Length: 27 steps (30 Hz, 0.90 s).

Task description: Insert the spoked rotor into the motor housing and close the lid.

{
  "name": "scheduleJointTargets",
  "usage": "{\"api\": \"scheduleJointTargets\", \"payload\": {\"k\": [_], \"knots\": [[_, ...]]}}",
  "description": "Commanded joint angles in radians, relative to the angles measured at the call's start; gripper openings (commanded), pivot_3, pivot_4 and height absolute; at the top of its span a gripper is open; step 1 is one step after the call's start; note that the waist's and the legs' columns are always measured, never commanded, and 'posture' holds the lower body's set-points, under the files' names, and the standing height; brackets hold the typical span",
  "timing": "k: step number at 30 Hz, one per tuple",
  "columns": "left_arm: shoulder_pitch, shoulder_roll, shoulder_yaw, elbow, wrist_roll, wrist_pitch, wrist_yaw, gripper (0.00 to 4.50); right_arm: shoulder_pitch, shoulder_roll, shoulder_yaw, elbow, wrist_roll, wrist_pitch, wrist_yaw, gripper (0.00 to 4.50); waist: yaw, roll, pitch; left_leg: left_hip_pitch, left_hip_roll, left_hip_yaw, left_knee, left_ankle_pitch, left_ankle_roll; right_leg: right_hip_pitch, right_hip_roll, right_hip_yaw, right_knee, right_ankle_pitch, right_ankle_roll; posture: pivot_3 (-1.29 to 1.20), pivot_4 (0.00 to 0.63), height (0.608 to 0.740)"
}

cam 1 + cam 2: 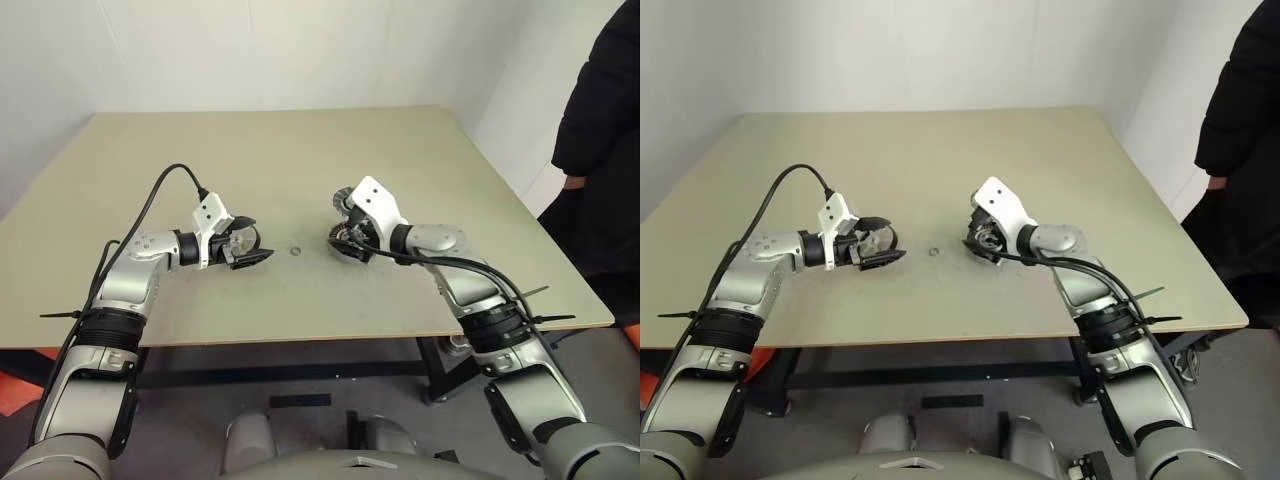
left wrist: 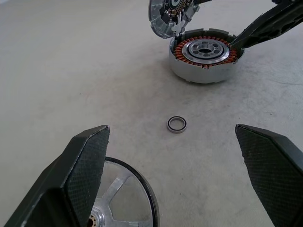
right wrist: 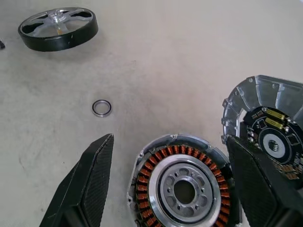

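Two sets of jaws stand wide, holding nothing: the left gripper (image 2: 177, 175) just beside the spoked rotor (image 3: 58, 28), the right gripper (image 3: 170, 179) astride the motor housing (image 3: 182, 184). On the desk (image 1: 300, 150), the lid (image 3: 265, 132) leans tilted against the housing, and a small ring (image 2: 176, 124) lies between rotor and housing.

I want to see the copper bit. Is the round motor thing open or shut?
Open. The motor housing shows its copper windings from above, and the lid stands tilted up beside it, not covering it.
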Motion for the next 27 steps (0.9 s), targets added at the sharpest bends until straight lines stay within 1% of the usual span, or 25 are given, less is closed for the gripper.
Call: {"api": "scheduleJointTargets", "payload": {"k": [1, 5, 10, 19, 27], "knots": [[-0.03, -0.002, 0.016, 0.012, 0.015, -0.051, 0.038, 4.5, -0.069, 0.071, -0.031, 0.077, 0.022, -0.027, -0.056, 4.27, -0.008, 0.0, 0.0, 0.0, 0.0, 0.0, 0.0, 0.0, 0.0, 0.0, 0.0, 0.0, 0.0, 0.0, 0.0, 0.0, 0.0, 0.74], [-0.042, -0.004, 0.019, 0.027, 0.016, -0.066, 0.051, 4.5, -0.12, 0.168, -0.043, 0.169, 0.034, -0.028, -0.107, 4.27, -0.013, 0.0, 0.0, -0.001, 0.0, -0.001, 0.0, 0.0, 0.0, 0.0, 0.0, 0.0, 0.0, 0.0, 0.0, 0.0, 0.0, 0.74], [-0.037, 0.014, 0.034, 0.032, 0.013, -0.07, 0.056, 4.5, -0.119, 0.227, -0.017, 0.194, 0.027, -0.018, -0.105, 4.27, -0.013, 0.0, 0.0, -0.002, 0.0, -0.001, 0.0, 0.0, 0.0, 0.0, 0.0, 0.0, -0.001, 0.0, -0.001, 0.0, 0.0, 0.74], [-0.027, 0.03, 0.043, 0.041, 0.012, -0.082, 0.063, 4.5, -0.101, 0.26, 0.041, 0.23, 0.009, -0.003, -0.077, 4.27, -0.014, 0.0, 0.0, -0.001, 0.0, -0.001, 0.0, 0.0, 0.0, 0.0, 0.0, 0.0, 0.0, 0.0, 0.0, 0.0, 0.0, 0.74], [-0.023, 0.029, 0.04, 0.041, 0.016, -0.087, 0.071, 4.5, -0.097, 0.282, 0.036, 0.339, 0.014, -0.014, -0.078, 4.27, -0.014, 0.0, 0.0, -0.001, 0.0, -0.002, 0.0, 0.0, 0.0, 0.0, 0.0, 0.0, 0.0, 0.0, -0.001, 0.0, 0.0, 0.74]]}}
